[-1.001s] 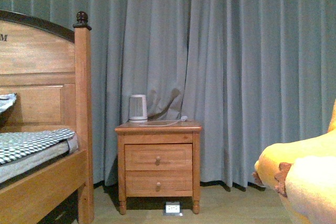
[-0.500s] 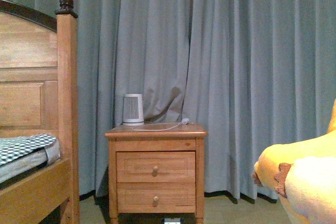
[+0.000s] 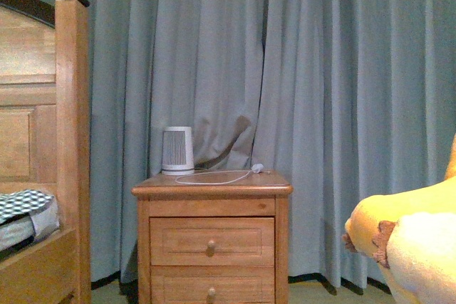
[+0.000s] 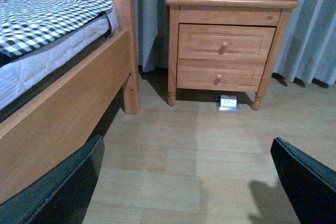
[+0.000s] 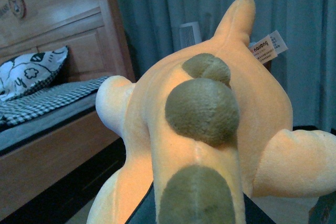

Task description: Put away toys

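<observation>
The plush animal is orange-yellow with a cream patch and brown jagged trim, and fills the lower right of the front view. In the right wrist view the plush animal takes up most of the picture, showing olive-brown back bumps and a white tag. My right gripper is shut on it, its dark fingers mostly hidden under the plush. My left gripper hangs open above bare wooden floor, with one black finger at each side.
A wooden nightstand with two drawers stands before grey-blue curtains. A white ribbed device and a white cable lie on its top. The wooden bed with checked bedding is at left. A white socket sits under the nightstand.
The front view has closed in and shifted right: the nightstand looks larger and lower, the bedpost has slid left. The plush stays at the lower right.
</observation>
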You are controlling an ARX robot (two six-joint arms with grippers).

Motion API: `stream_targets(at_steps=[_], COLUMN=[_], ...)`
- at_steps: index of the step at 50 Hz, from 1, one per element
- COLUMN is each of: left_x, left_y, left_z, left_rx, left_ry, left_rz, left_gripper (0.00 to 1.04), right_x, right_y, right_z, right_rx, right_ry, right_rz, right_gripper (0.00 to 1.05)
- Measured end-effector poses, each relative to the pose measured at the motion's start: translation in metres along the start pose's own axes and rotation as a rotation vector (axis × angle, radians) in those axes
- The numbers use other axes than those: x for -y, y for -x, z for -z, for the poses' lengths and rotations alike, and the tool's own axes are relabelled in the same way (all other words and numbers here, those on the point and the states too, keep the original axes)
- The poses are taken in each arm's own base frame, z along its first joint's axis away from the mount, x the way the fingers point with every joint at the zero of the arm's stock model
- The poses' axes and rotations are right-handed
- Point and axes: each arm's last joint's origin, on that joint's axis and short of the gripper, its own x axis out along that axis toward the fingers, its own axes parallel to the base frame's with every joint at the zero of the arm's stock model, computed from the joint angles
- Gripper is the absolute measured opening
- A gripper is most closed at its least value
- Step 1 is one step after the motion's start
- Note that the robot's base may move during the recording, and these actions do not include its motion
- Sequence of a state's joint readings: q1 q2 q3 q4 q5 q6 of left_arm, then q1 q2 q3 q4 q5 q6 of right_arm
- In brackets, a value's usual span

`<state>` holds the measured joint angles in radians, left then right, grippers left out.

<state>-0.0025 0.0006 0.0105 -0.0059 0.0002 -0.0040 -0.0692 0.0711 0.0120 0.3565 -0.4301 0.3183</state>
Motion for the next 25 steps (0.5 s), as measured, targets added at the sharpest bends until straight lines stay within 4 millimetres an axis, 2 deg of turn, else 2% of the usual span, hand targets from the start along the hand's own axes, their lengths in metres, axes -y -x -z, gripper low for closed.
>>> stream_targets(at_steps=[25], left_x=[0.0000], left_y=[0.0000], left_z=[0.0000], left_rx=[0.000], left_ry=[0.000], left_rz=[0.000], left_gripper=[0.98], right_x=[0.0000], right_y=[0.0000], right_z=[0.0000], right_rx=[0.000], right_ry=[0.000], right_rz=[0.000], right_gripper=[0.07])
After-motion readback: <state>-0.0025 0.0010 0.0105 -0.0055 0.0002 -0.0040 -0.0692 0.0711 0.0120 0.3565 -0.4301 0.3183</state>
